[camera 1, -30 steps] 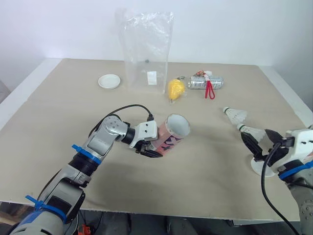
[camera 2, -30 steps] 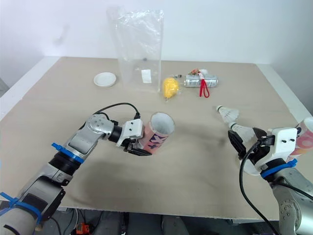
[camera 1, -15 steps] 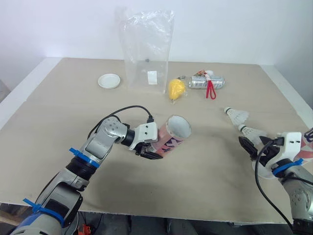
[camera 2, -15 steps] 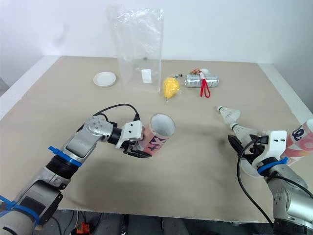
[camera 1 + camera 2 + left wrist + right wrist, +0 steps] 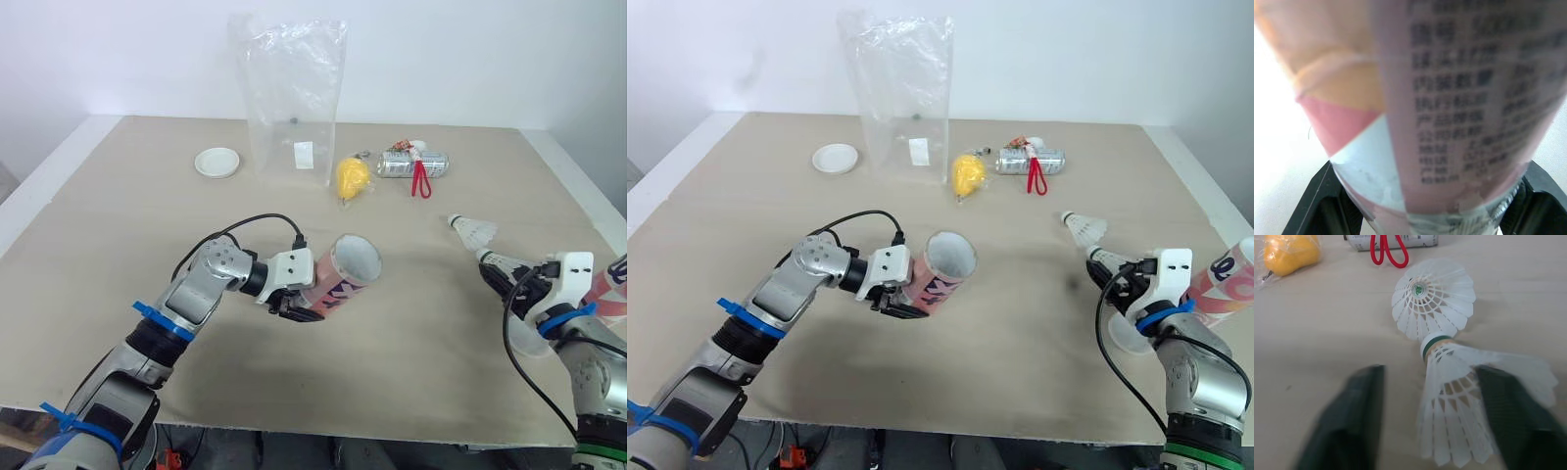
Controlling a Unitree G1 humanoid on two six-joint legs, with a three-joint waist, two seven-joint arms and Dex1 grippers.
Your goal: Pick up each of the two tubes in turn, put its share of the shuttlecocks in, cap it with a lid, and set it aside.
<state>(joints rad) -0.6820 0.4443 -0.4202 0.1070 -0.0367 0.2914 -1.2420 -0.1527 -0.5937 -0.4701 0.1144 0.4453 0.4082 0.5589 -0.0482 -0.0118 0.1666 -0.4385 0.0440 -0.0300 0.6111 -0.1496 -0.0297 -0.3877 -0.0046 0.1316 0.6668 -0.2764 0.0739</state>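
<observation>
A pink printed tube [image 5: 343, 279] is held tilted above the table's middle, its open mouth facing up and to the right. My left gripper [image 5: 294, 299] is shut on its lower end; the tube [image 5: 1449, 98] looms close between the black fingers [image 5: 1322, 205]. At the right, my right gripper [image 5: 505, 279] is open, its fingers on either side of a white shuttlecock [image 5: 1464, 401] lying on the table. A second shuttlecock [image 5: 1432, 296] lies just beyond it, almost touching. The other pink tube [image 5: 1227, 284] lies at the right edge, behind my right wrist.
One white lid [image 5: 217, 162] sits at the back left; another [image 5: 1127, 338] lies under my right forearm. A tall clear plastic bag [image 5: 292, 98] stands at the back, with a wrapped yellow object [image 5: 353, 176] and a silver can with a red loop [image 5: 413, 164] to its right.
My right gripper has moved forward from over the lid, and its fingers now flank the near shuttlecock. The left arm has shifted slightly, still gripping the tube.
</observation>
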